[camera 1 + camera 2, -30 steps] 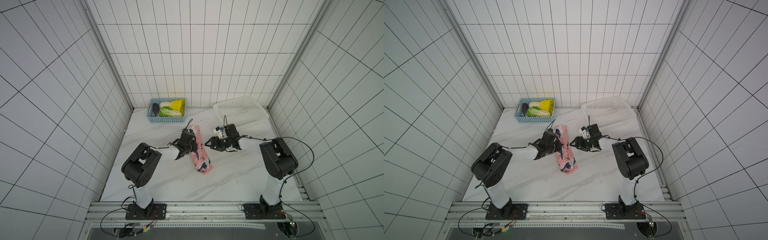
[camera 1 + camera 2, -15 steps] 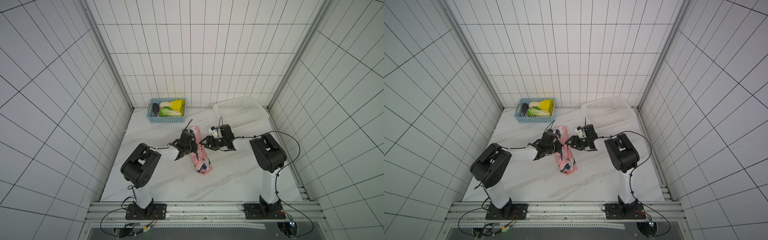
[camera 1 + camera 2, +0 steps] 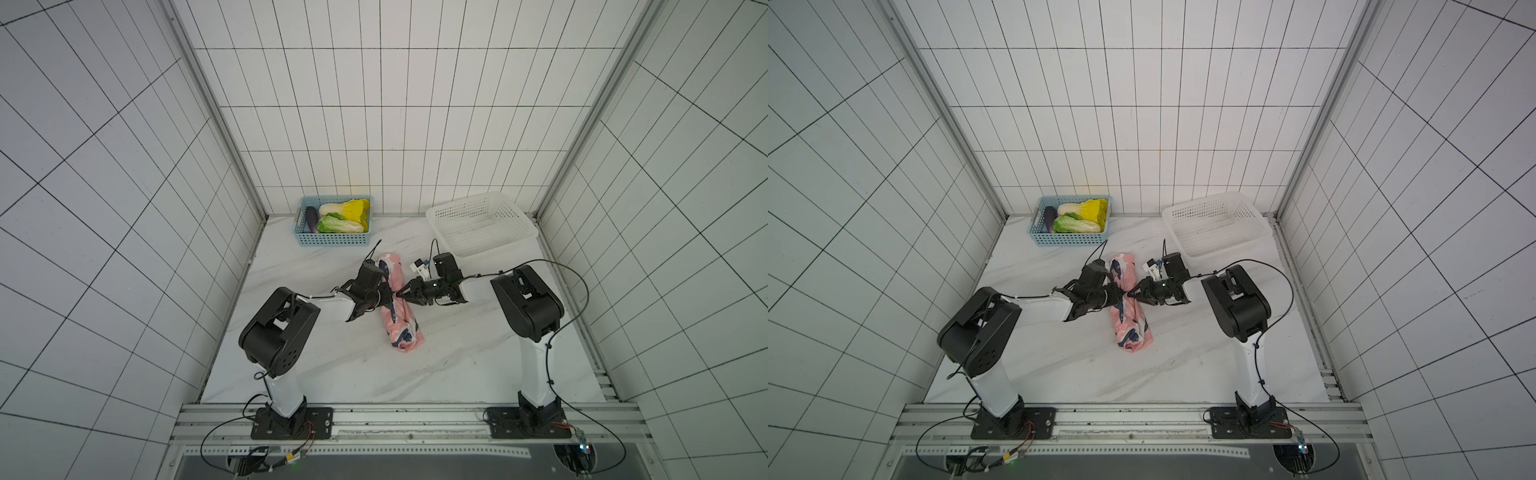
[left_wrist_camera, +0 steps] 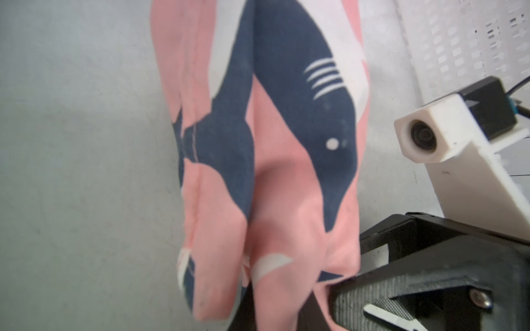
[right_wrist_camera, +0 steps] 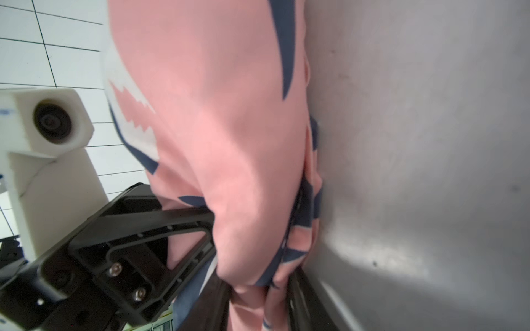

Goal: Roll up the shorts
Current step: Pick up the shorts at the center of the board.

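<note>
The shorts (image 3: 400,309) (image 3: 1128,313), pink with navy-and-white sharks, lie as a long roll on the marble table, running from back to front. My left gripper (image 3: 387,296) (image 3: 1120,296) comes in from the left and is shut on the roll's middle. In the left wrist view pink shorts (image 4: 266,183) bunch between its jaws (image 4: 275,313). From the right, my right gripper (image 3: 401,293) (image 3: 1133,294) meets it at the same spot. The right wrist view has a fold of the shorts (image 5: 229,143) pinched between the right gripper's (image 5: 258,301) dark fingers.
A blue basket (image 3: 332,240) (image 3: 1066,239) with cabbages and an eggplant stands at the back left. A white perforated basket (image 3: 482,224) (image 3: 1217,226) stands at the back right, close behind the right arm. Tiled walls enclose the table on three sides.
My right gripper has moved left from beside the roll up to its middle and closed on the fabric. The left gripper has stayed on the roll.
</note>
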You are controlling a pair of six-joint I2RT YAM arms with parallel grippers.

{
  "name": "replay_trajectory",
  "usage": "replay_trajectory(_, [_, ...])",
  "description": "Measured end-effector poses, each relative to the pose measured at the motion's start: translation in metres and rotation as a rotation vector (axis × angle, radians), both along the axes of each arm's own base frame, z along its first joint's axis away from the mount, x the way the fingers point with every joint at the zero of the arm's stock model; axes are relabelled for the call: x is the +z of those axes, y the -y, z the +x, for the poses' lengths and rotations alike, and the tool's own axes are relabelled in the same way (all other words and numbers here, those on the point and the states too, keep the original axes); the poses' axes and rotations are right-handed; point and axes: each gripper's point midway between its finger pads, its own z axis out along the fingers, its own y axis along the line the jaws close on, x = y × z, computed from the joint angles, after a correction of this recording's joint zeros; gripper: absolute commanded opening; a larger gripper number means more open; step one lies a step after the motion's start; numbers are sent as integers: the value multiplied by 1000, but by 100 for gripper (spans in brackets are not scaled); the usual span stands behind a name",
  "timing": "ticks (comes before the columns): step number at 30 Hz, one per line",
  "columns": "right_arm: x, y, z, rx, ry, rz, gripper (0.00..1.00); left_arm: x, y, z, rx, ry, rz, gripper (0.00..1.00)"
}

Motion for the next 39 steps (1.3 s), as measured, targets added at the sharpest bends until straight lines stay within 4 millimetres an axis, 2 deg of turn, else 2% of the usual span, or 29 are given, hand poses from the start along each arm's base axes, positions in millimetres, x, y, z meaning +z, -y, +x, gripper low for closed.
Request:
replay_trajectory(2, [2,-1,-1,9,-8,14,24,0,-1,0,-10,-4,-5,23])
replay_trajectory(4, [3,-2,-2,17,-12,26,13,-1,-2,-1,-19,-11,-9,24])
replay_trajectory(8, [3,-4,-3,31,-29,50,5,-1,-4,-2,-35,-19,-11,30])
replay_trajectory(12, [4,-6,-3,39,-40,74,1,-2,-8,-5,-43,-38,-11,50])
replay_trajectory(14, [6,-7,-3,40,-35,84,0,0,-12,-7,-37,-51,-8,57])
replay_trajectory(17, [9,-7,2,30,-13,97,0,12,-26,-12,-6,-65,-12,63])
replay_trajectory(20, [15,-6,8,14,2,109,0,37,-55,-13,69,-47,-21,67])
replay_trajectory(24, [34,1,23,-23,43,131,0,86,-101,-10,206,43,-19,69])
replay_trajectory(27, [53,3,30,-41,83,159,0,111,-120,-19,268,97,-27,69])
replay_trajectory(30, [70,5,37,-62,112,187,0,111,-132,-33,305,95,-26,69])
replay_trajectory(35, [98,13,53,-126,144,222,0,89,-144,-57,345,32,-5,69])
replay_trajectory(39, [134,38,91,-249,202,246,0,88,-146,-64,359,15,-11,69])
